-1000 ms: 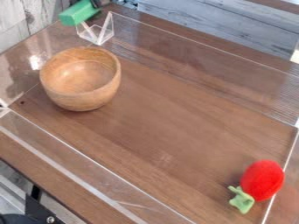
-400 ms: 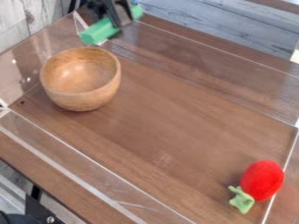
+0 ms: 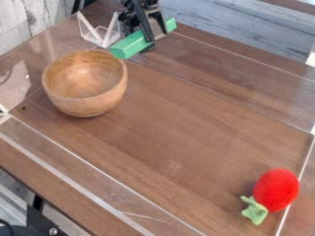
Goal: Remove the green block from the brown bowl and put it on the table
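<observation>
Green block point(image 3: 129, 45) clamped in your gripper point(image 3: 150, 35), up beyond the brown bowl point(image 3: 85, 83), clear of its rim! Carrying stage now; next, lower it to bare table point(image 3: 185, 101) and release.

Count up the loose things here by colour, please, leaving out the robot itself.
Brown: 1, the bowl
Green: 1, the block
Red: 1, the plush fruit, with a light-green stem
Total: 3

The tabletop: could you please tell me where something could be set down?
The table is bare between the bowl and the red plush fruit. It is crowded behind the bowl, around the hand and green block.
</observation>
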Robot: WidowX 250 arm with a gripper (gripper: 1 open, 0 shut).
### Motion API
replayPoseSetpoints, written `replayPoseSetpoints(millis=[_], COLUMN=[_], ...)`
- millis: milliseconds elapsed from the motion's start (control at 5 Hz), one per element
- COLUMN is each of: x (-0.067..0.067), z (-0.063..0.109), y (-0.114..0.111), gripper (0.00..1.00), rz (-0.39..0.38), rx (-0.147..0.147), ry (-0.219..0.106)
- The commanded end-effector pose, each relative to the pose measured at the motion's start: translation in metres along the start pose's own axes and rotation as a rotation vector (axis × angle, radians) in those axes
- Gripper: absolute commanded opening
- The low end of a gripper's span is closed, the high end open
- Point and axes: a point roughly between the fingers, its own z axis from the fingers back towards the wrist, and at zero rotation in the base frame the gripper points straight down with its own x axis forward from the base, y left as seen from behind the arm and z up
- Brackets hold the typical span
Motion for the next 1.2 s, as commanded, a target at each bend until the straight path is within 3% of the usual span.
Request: replayPoseSetpoints(millis=[0, 800, 1000], x=[-0.004, 0.019, 0.018], z=[0.006, -0.010, -0.024], y=[-0.018, 0.002, 0.006], gripper=[1.00, 1.00, 1.00], rz=[-0.064, 0.005, -0.012], rx=[0.058, 0.000, -0.002], ry=[-0.023, -0.066, -0.025])
